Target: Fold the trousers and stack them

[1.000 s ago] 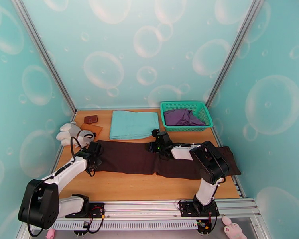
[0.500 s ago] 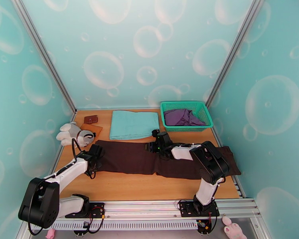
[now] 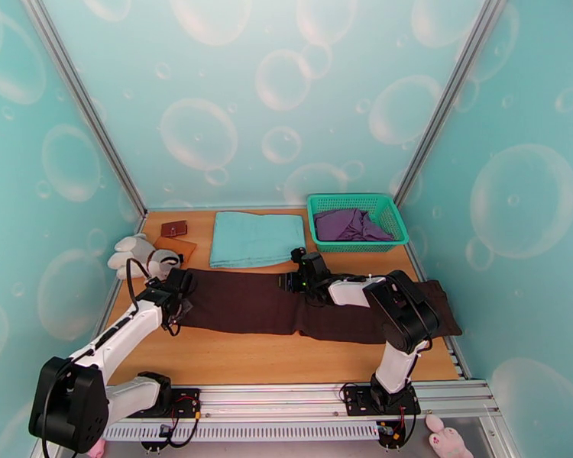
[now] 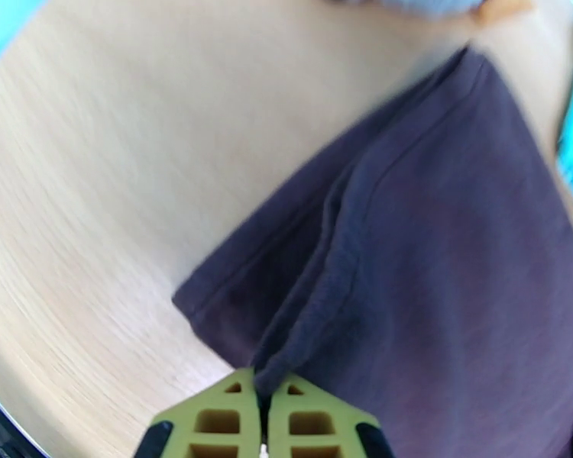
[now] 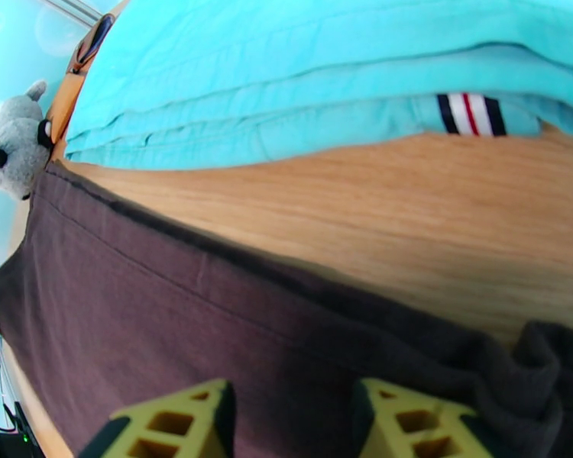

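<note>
The trousers (image 3: 248, 303) are found laid flat on the wooden table (image 3: 286, 356), in the middle band between the arm bases and the folded teal cloth (image 3: 256, 238). Their long axis is set across the table from left to right, roughly parallel to the near edge. The narrower, hemmed end is pointed toward the left wall. The wider end is pointed toward the right wall and is partly covered by the right arm. The left gripper (image 3: 181, 288) is placed at the left end of the trousers. In the left wrist view this gripper (image 4: 263, 391) is seen closed, with a raised ridge of the dark cloth pinched between its yellow fingertips, just inside the hemmed corner. The right gripper (image 3: 296, 280) is placed over the far edge of the trousers near mid-length. In the right wrist view its fingers (image 5: 187, 421) are seen standing apart with the brown cloth spread below them, and no cloth is seen clamped. The teal cloth is noted just beyond that edge, apart from the trousers by a strip of bare wood. A green basket (image 3: 355, 243) holding a purple garment (image 3: 348, 223) is noted at the far right corner. A plush toy (image 3: 137, 253) is noted at the far left, near the hemmed end.
</note>
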Available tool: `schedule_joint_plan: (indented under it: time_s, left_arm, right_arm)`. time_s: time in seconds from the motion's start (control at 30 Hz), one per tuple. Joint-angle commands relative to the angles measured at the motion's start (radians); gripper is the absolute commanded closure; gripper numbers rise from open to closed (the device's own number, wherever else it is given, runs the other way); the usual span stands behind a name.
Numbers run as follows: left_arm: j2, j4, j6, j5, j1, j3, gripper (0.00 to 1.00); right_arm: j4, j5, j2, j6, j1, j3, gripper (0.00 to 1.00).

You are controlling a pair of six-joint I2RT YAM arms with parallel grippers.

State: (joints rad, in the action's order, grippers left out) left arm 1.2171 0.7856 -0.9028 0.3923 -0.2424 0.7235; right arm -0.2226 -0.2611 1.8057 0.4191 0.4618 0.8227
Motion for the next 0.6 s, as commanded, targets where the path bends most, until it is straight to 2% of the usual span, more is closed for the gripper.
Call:
schedule_joint_plan:
  time_s: [0.0, 0.17, 0.27, 0.47, 0.5, 0.53, 0.57]
  left_arm:
    - [0.021, 0.065, 0.025, 0.089, 0.028, 0.039, 0.98]
    - [0.047, 0.045, 0.03, 0.057, 0.035, 0.007, 0.94]
    - [0.025, 0.047, 0.015, 0.048, 0.026, 0.002, 0.81]
    - [-0.028, 0.061, 0.032, 0.14, 0.026, 0.042, 0.63]
    - [-0.038, 0.05, 0.045, 0.153, 0.025, 0.049, 0.47]
    - [-0.046, 0.025, 0.063, 0.165, 0.025, 0.051, 0.02]
    - [-0.054, -0.01, 0.087, 0.173, 0.026, 0.047, 0.01]
  right_arm:
    - [0.047, -0.002, 0.006, 0.015, -0.005, -0.03, 0.53]
    - [0.04, -0.005, -0.004, 0.015, -0.006, -0.036, 0.53]
    - [0.039, -0.011, -0.016, 0.016, -0.005, -0.045, 0.52]
    - [-0.017, -0.02, -0.08, 0.008, -0.006, -0.082, 0.46]
    - [-0.032, -0.023, -0.099, 0.002, -0.006, -0.096, 0.45]
    - [-0.053, -0.029, -0.117, 0.0, -0.005, -0.11, 0.44]
    - [-0.074, -0.032, -0.137, -0.002, -0.003, -0.124, 0.43]
